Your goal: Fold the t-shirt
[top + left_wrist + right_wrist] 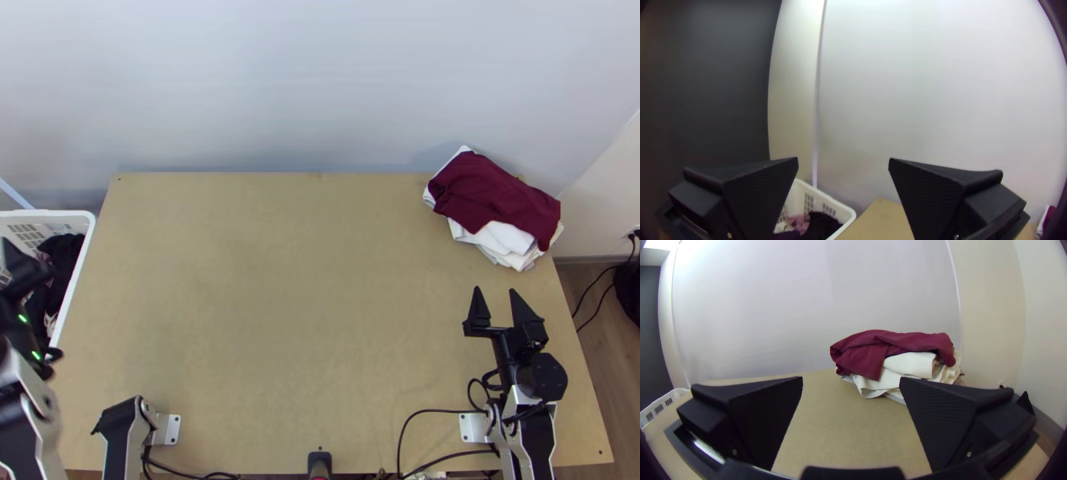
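- Garment in maroon (pixel 488 192), gathered into a compact, roughly folded bundle on the pale pile (pixel 504 242) at the table's (pixel 280 320) far right corner, in the top view. Likely the t-shirt; in that case, folded and stacked, with little left beyond perhaps squaring the edges.
- Same view, left side: white basket (pixel 48 214) beside the table, with dark laundry (pixel 64 250) inside. Another possible place for the t-shirt; impossible to tell for certain between pile and basket. If there, everything left to do: lifting out, spreading, folding, stacking.
- Same view, arms: left arm (pixel 40 412) at the left edge, near the basket. Right end effector (pixel 495 290) over the right part of the table, on the near side of the pale pile, jaws apart and free of cloth.
- Left wrist view: left end effector (pixel 843 158) with jaws wide apart and nothing between them. Beyond, basket with black cloth and a pink piece (pixel 798 222). No hold on any garment, hence no fold under way here.
- Right wrist view: right end effector likewise parted, without cloth. Maroon bundle draped over the pale pile, with soft creases and an uneven lower edge: seemingly folded, though not crisply. Final neatness open to doubt.
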Action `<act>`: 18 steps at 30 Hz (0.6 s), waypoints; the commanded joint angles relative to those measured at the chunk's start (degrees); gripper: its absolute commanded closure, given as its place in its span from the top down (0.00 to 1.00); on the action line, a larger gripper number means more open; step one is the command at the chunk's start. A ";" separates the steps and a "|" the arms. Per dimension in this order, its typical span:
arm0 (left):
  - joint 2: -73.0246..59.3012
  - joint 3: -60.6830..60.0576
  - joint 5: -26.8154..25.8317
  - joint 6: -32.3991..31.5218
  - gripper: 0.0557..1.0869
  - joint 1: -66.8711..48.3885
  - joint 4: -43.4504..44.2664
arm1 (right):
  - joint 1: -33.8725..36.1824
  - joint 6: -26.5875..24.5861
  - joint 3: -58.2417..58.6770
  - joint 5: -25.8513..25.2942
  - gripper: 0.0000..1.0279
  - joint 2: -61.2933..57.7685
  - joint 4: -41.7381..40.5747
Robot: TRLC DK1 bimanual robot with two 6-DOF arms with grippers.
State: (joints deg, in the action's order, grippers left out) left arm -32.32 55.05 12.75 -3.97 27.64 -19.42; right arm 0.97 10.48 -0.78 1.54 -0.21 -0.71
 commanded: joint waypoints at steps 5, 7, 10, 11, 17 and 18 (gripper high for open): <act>-23.67 16.41 -5.81 -7.72 0.96 14.02 -17.58 | 0.26 0.68 0.34 -0.22 0.96 0.30 1.06; -29.30 19.05 -9.59 -7.99 0.96 18.94 -18.46 | 0.26 0.68 0.34 -0.22 0.96 0.30 1.06; -36.77 21.33 -12.67 -7.90 0.96 22.90 -18.55 | 0.26 0.68 0.34 -0.22 0.96 0.30 1.06; -39.14 21.51 -12.93 -7.02 0.96 23.43 -18.46 | 0.26 0.68 0.34 -0.22 0.96 0.30 1.06; -54.43 25.02 -13.02 -0.60 0.96 26.68 -18.29 | 0.26 0.68 0.34 -0.22 0.96 0.30 1.06; -56.89 25.55 -13.02 0.45 0.96 27.47 -18.55 | 0.26 0.68 0.34 -0.22 0.96 0.30 1.06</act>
State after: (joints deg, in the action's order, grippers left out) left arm -83.79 77.89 0.36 -6.87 53.43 -37.08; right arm 0.97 10.48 -0.78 1.54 -0.21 -0.69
